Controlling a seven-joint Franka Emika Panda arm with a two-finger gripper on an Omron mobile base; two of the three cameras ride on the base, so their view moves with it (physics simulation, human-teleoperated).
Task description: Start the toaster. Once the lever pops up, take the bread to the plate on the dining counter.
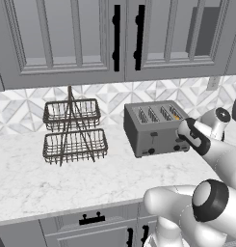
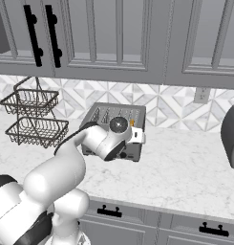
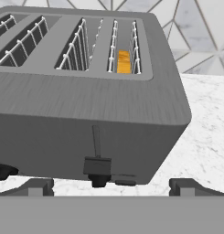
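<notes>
Toaster (image 3: 86, 105) close before wide pincer (image 3: 111, 186)

This was a home kitchen, computer-rendered. A dark grey four-slot toaster (image 1: 155, 128) stood on a white marble worktop (image 1: 66, 181). Behind the toaster ran a backsplash (image 1: 23, 103) of grey-and-white geometric tiles, and above it hung grey panelled wall cabinets (image 1: 66, 38) with black handles. Left of the toaster stood a two-tier wire basket rack (image 1: 73, 130); below the worktop were grey drawers (image 2: 137, 225).
</notes>
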